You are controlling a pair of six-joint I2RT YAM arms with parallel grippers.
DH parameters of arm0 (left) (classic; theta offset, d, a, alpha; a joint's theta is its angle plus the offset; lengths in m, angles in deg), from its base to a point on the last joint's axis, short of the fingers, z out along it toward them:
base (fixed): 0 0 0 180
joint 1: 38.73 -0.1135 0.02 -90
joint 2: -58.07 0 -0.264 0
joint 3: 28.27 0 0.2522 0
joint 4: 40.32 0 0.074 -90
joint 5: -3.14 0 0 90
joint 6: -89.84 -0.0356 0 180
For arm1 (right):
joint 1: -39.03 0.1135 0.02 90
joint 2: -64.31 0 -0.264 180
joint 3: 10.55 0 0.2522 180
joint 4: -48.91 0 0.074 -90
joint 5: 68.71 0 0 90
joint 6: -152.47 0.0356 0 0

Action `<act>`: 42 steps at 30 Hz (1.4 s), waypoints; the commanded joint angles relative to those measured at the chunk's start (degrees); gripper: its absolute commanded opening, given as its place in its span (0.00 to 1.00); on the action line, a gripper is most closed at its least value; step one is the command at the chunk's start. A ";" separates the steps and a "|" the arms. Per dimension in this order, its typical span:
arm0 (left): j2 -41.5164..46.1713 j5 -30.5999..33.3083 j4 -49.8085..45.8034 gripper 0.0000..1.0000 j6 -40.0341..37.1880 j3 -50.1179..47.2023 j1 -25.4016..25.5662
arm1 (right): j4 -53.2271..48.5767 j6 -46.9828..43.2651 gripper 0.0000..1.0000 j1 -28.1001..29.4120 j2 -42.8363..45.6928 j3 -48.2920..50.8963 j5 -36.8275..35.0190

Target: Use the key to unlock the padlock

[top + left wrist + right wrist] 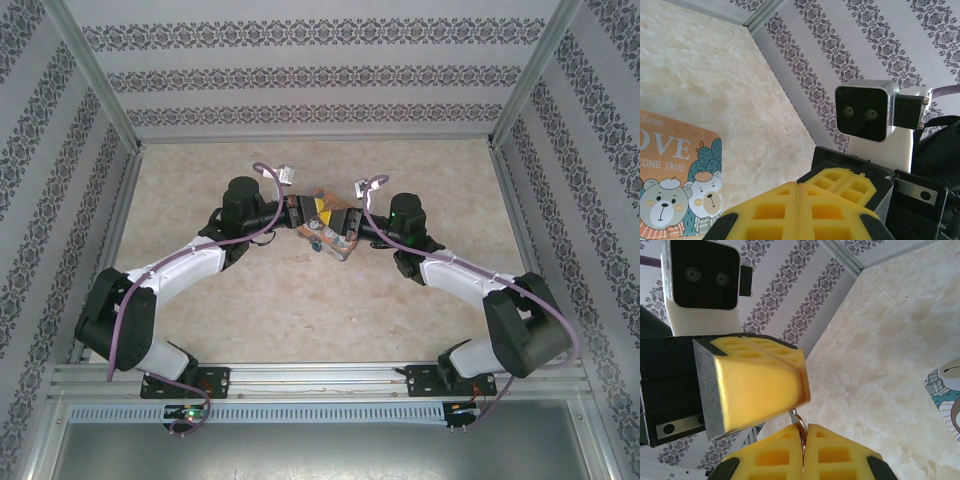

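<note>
Fingers of the right pincer (802,434) were pressed together on a thin silvery loop (798,419), shackle or key ring unclear, which ran up to the left pincer (799,190), likewise clamped tight. The key seemingly sat hidden between them, above the orange tin (675,175) on the bench (300,300). A handover looked to be in hand; next would come alignment, insertion, then a twist.

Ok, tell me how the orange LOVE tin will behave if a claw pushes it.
The orange LOVE tin lies flat on the smooth, marble-look table, so it would probably slide rather than tip. Its rounded corner and flat printed top suggest a stiff shell that should keep its shape. The top looks smooth, so perhaps slippery to pinch.
</note>
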 commanded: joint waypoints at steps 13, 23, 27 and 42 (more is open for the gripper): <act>6.28 6.27 -6.82 0.63 -7.23 -4.84 -5.05 | -7.92 -6.75 0.00 -1.81 0.13 1.95 -4.92; 4.01 4.64 -0.86 0.68 -13.36 -14.30 -6.25 | -6.67 -5.21 0.00 -4.86 -5.86 3.81 -5.64; 0.81 2.90 0.96 0.69 -15.80 -14.99 -5.82 | -5.65 -4.48 0.00 -6.07 -7.63 4.78 -5.47; -12.76 0.57 7.22 0.68 -23.66 -12.37 -3.96 | -4.64 -5.54 0.00 -6.62 -13.25 5.58 -5.37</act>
